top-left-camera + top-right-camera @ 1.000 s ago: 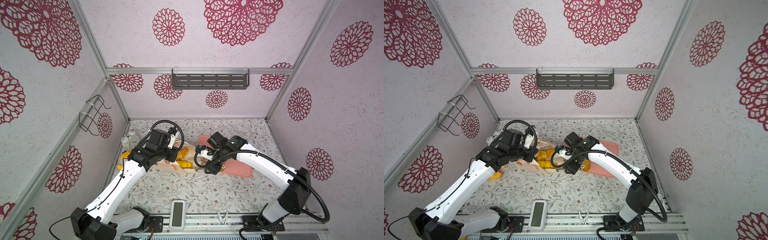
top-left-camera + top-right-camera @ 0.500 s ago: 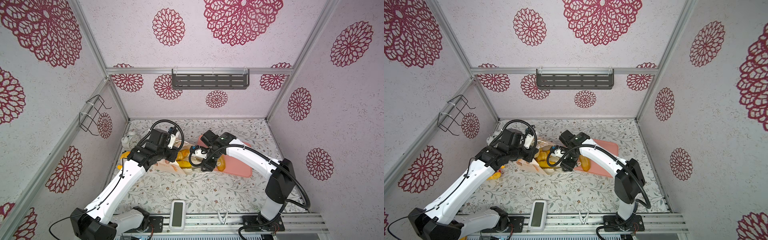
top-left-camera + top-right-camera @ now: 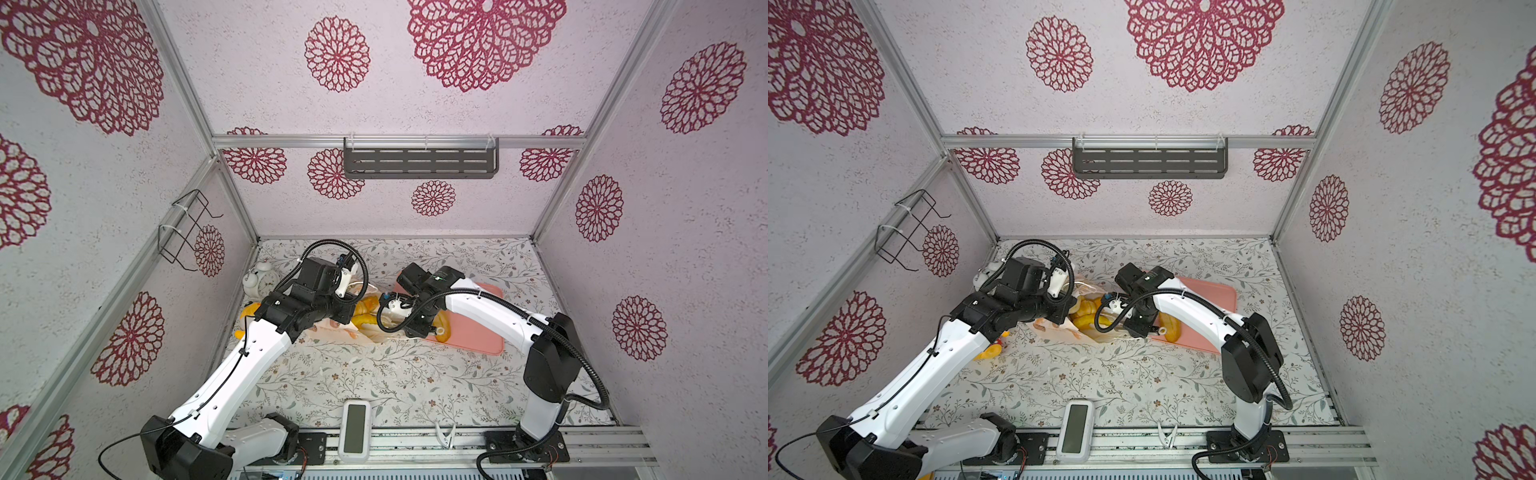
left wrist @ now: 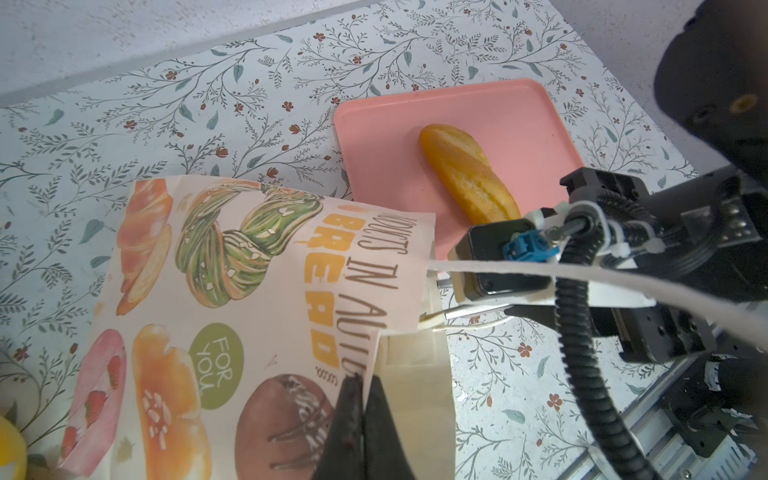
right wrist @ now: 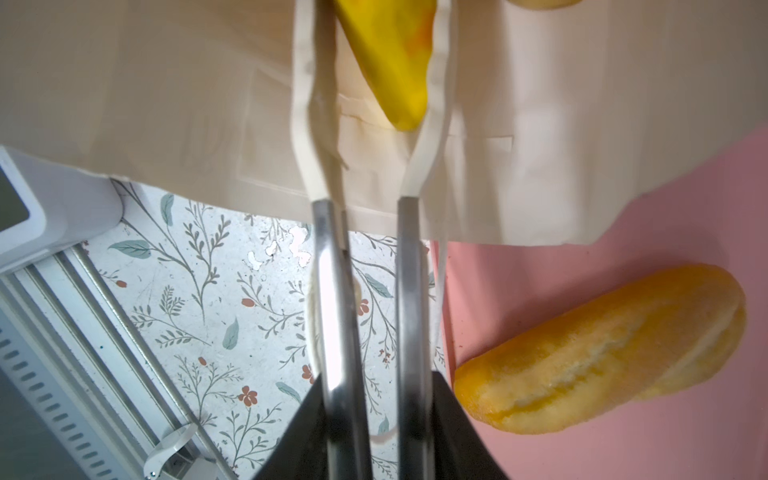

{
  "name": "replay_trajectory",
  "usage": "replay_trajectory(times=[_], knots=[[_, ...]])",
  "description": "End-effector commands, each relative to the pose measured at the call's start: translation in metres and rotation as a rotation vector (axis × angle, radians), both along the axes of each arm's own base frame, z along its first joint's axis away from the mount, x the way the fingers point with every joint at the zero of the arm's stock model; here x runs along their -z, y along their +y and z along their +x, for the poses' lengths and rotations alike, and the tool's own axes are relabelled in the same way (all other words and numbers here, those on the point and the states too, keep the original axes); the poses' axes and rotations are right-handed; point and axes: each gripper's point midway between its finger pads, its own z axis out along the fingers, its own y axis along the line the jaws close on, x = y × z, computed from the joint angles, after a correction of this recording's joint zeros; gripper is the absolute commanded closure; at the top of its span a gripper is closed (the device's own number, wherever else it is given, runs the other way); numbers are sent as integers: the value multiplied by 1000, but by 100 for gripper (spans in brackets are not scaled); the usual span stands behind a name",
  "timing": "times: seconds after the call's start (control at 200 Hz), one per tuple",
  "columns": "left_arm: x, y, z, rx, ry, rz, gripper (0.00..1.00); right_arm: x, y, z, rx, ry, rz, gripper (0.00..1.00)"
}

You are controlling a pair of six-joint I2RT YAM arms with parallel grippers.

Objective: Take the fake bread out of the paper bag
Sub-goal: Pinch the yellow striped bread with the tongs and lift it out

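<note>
Left hand (image 4: 360,380): black fingers pressed together, clamped on the mouth rim of the paper bag (image 4: 232,291). Bag on its side on the bench (image 3: 374,382), printed face up, mouth toward the pink tray (image 4: 519,120). Lower lip overlapping the tray's edge in the right wrist view. White cord handle (image 4: 623,278) stretched straight from the rim, crossing in front of the right wrist.

Right hand (image 5: 374,41): inside the bag mouth, cream pads (image 5: 301,104) either side of a yellow bread piece (image 5: 390,62). One pad against it, sliver of gap at the other, view blurred. Cannot tell whether clamped or just short of it.

Fake bread: more golden pieces (image 3: 365,316) bunched in the bag mouth between the two wrists, visible in both top views. Baguette (image 4: 469,174) already out, lying flat on the tray just beside the bag mouth, apart from both hands.

Further out: white alarm clock (image 3: 257,282) and yellow plush toy (image 3: 250,311) at the bench's left edge behind the left arm. White device with a dark screen (image 3: 354,430) and white clip (image 3: 444,434) at the front rail.
</note>
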Motion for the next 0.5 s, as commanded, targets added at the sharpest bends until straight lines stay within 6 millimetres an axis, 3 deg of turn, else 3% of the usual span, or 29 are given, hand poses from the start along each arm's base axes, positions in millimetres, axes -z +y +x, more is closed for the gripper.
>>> replay_trajectory(times=[0.0,0.195,0.495], knots=[[-14,-2,5,-11,-50,-11,100,-33,0,9,57,-97,76,72],[-15,10,15,-100,-83,18,100,-59,-1,5,93,-146,158,80],[-21,9,22,-139,-97,-17,100,-97,-5,-8,134,-162,269,82]])
